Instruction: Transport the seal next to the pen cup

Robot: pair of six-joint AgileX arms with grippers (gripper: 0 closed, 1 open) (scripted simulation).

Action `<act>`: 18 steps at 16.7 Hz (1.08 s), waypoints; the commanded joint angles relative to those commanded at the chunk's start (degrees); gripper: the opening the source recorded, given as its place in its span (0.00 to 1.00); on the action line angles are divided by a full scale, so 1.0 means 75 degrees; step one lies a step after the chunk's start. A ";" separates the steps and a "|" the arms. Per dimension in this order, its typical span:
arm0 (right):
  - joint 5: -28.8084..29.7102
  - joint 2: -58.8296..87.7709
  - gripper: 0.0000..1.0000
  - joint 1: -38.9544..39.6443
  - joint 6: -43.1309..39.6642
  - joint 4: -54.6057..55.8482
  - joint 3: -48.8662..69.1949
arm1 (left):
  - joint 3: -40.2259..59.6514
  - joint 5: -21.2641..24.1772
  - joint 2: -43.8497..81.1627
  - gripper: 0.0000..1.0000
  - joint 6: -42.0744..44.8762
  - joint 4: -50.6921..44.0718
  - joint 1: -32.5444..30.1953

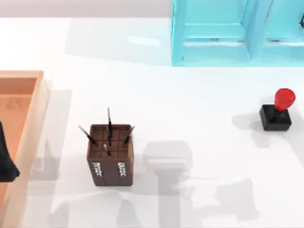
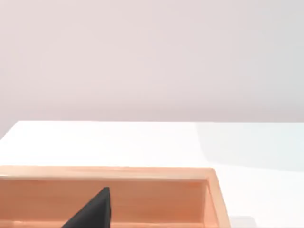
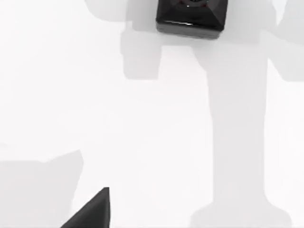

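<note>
The seal (image 1: 278,111), a red knob on a black square block, stands upright on the white table at the right side. Its black base (image 3: 190,19) is seen in the right wrist view, some way ahead of my right gripper (image 3: 92,213), which hangs above bare table and touches nothing. The pen cup (image 1: 110,154), a dark brown square box with thin dark pens sticking up, stands left of the middle, far from the seal. My left gripper (image 1: 4,161) is parked at the left edge over the wooden tray.
A large light-wood tray (image 1: 33,118) lies along the left side, its rim (image 2: 109,172) also in the left wrist view. A pale blue shelf unit (image 1: 223,33) stands at the back right. White tabletop stretches between the pen cup and the seal.
</note>
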 joint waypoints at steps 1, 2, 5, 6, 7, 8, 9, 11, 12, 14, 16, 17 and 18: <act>0.0005 0.0740 1.00 0.0053 0.0065 -0.0480 0.0652 | 0.0000 0.0000 0.0000 1.00 0.0000 0.0000 0.0000; 0.0015 0.1443 1.00 0.0097 0.0139 -0.0914 0.1288 | 0.0000 0.0000 0.0000 1.00 0.0000 0.0000 0.0000; 0.0064 0.3353 1.00 0.0179 0.0400 -0.1980 0.3100 | 0.0000 0.0000 0.0000 1.00 0.0000 0.0000 0.0000; 0.0087 0.3931 1.00 0.0189 0.0497 -0.2262 0.3663 | 0.0000 0.0000 0.0000 1.00 0.0000 0.0000 0.0000; 0.0112 0.4470 1.00 0.0193 0.0595 -0.2502 0.4196 | 0.0000 0.0000 0.0000 1.00 0.0000 0.0000 0.0000; 0.0138 0.4960 1.00 0.0191 0.0694 -0.2694 0.4691 | 0.0000 0.0000 0.0000 1.00 0.0000 0.0000 0.0000; 0.0164 0.5392 1.00 0.0184 0.0791 -0.2840 0.5143 | 0.0000 0.0000 0.0000 1.00 0.0000 0.0000 0.0000; 0.0215 0.6081 1.00 0.0160 0.0969 -0.3025 0.5904 | 0.0000 0.0000 0.0000 1.00 0.0000 0.0000 0.0000; 0.0238 0.6345 1.00 0.0146 0.1045 -0.3085 0.6206 | 0.0000 0.0000 0.0000 1.00 0.0000 0.0000 0.0000; 0.0269 0.6695 1.00 0.0122 0.1150 -0.3149 0.6604 | 0.0000 0.0000 0.0000 1.00 0.0000 0.0000 0.0000; 0.0279 0.6788 1.00 0.0114 0.1182 -0.3153 0.6714 | 0.0000 0.0000 0.0000 1.00 0.0000 0.0000 0.0000; 0.0279 0.6788 1.00 0.0114 0.1182 -0.3153 0.6714 | 0.0000 0.0000 0.0000 1.00 0.0000 0.0000 0.0000; 0.0279 0.6788 1.00 0.0114 0.1182 -0.3153 0.6714 | 0.0000 0.0000 0.0000 1.00 0.0000 0.0000 0.0000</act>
